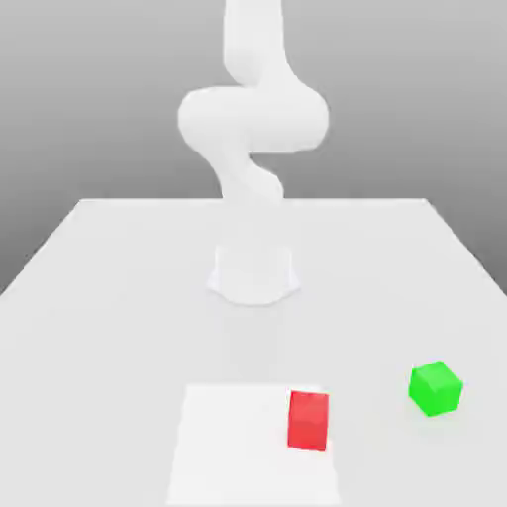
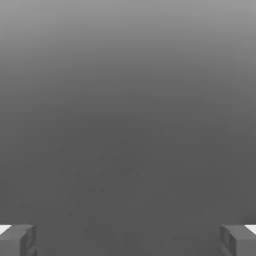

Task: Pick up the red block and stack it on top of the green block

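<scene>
- Red block (image 1: 308,421): the landmark for the places below, a smooth, plain cube-like solid in saturated red with crisp edges. It sits low in the exterior view, just to the exterior view's right of centre.
- White patch (image 1: 248,446): a flat, four-sided, brighter area under the red block, reaching mostly toward the exterior view's left from it. The block sits at the patch's edge on the exterior view's right.
- Green block (image 1: 435,388): a bright, smooth cube, apart from the red block toward the exterior view's right and slightly farther back. It is turned so that a corner faces forward.
- Tabletop (image 1: 129,327): pale, even and untextured, with straight edges, spreading around and behind the red block.
- Robot arm (image 1: 253,119): glossy-looking white, with rounded, bulging segments. Its base (image 1: 253,272) stands behind the red block, a little toward the exterior view's left.
- End effector (image 2: 128,240): the hand view gives its two blocky, dark grey fingers (image 2: 17,241), spread wide open with nothing held between them.
- Background (image 2: 128,115): in the hand view, a smooth grey shading lies beyond the fingers; the exterior view gives both blocks, with the red one not yet on the green one.
</scene>
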You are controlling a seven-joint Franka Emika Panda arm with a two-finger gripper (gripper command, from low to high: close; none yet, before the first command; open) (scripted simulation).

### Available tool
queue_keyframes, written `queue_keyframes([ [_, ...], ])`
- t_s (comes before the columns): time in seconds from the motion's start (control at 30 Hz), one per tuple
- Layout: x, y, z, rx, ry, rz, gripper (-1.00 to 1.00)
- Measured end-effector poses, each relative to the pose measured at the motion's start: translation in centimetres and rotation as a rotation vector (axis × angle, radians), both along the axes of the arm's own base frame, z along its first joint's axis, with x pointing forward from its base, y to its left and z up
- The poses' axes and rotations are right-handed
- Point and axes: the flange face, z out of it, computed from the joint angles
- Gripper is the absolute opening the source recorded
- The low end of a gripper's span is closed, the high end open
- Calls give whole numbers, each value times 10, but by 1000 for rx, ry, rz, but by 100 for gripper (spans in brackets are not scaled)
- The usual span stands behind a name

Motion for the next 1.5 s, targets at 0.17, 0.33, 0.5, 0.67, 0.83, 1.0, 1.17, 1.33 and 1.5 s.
queue_keyframes([
  [0.17, 47, 11, -87, -83, 125, 226, 0],
  [0.33, 72, 30, -177, -169, 237, 449, 0],
  [0.5, 78, 50, -267, -260, 341, 675, 0],
  [0.67, 66, 66, -352, -359, 439, 901, 0],
  [0.83, 39, 74, -426, -466, 534, 1133, 0],
  [1.0, 25, 72, -477, -527, 581, 1250, 0],
  [1.17, 23, 71, -519, -527, 585, 1254, 0],
  [1.33, 22, 71, -526, -525, 588, 1254, -100],
  [1.5, 24, 71, -512, -528, 585, 1255, -100],
])
